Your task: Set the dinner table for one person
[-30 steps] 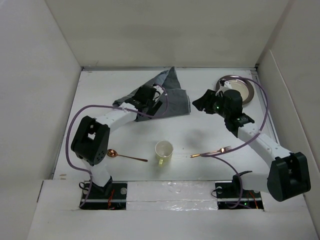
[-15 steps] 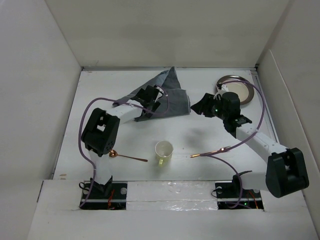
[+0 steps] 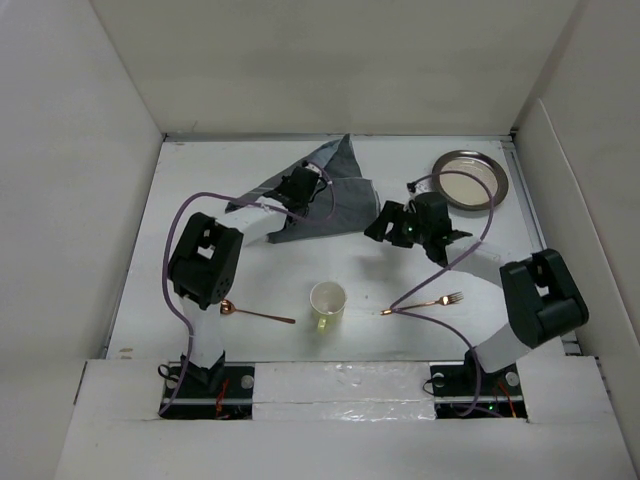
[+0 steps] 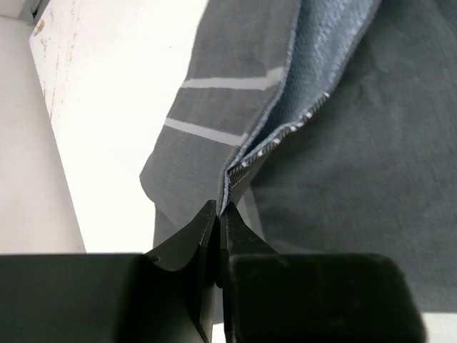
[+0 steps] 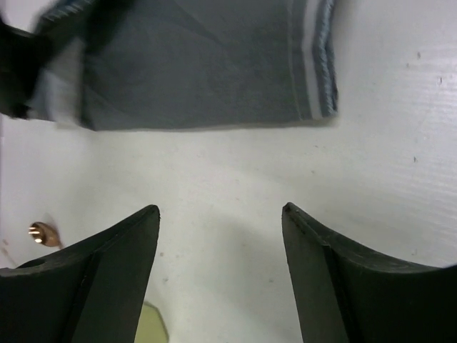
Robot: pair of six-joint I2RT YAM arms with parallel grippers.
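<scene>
Nearest the bases, a copper spoon [image 3: 255, 314], a pale cup [image 3: 327, 303] and a copper fork [image 3: 430, 302] are lying well apart on the white table [image 3: 200, 190], which is spanning the whole enclosure floor, rigid and flat. Farther out, the left gripper [image 4: 218, 214] is pinching a folded edge of the cloth mat [image 3: 335, 205], which is probably limp and will likely sag from one hold. The right gripper [image 5: 220, 209] is hovering wide and empty near the mat's right corner, a sensible second hold, and a metal plate [image 3: 472, 180] is sitting far right.
</scene>
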